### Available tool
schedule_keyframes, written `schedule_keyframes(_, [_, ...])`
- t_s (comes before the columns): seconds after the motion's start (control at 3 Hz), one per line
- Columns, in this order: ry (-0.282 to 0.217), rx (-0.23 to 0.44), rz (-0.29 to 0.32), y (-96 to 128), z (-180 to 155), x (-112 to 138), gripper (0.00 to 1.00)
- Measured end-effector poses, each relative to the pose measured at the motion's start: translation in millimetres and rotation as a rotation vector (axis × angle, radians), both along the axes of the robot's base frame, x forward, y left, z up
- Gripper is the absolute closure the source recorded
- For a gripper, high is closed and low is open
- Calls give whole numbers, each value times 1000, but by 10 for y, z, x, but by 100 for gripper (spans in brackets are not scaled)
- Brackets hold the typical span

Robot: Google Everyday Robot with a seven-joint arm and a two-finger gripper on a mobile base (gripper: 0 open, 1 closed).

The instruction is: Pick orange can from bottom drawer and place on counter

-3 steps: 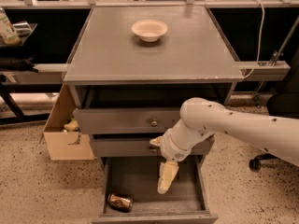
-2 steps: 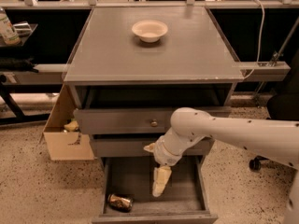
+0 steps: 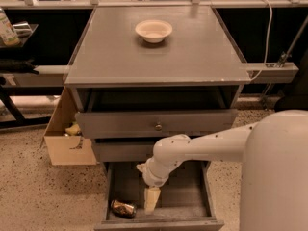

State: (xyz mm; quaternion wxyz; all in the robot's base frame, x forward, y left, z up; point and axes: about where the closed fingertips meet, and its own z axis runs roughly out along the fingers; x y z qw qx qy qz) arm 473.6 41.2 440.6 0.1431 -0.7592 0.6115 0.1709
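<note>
Fingers (image 3: 151, 199) (apart) in grey bottom drawer (image 3: 188, 197)

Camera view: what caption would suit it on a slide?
Robot's claw in the open bottom drawer, beside the can; bowl on the counter.

Soft light from above on the counter (image 3: 197, 52), faint sheen — bottom drawer (image 3: 187, 196) shadowed, end effector (image 3: 152, 199) inside, dimmer
</note>
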Motion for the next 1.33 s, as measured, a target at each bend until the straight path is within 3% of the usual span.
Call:
schedule_keyframes(0.33, [-84, -40, -7, 135, -58, -123, 0])
schedule_keyframes(0.67, [-94, -7, -57, 285, -78, -135, 0])
schedule_keyframes(1.33, [-101, -1, -66, 344, -254, -130, 0])
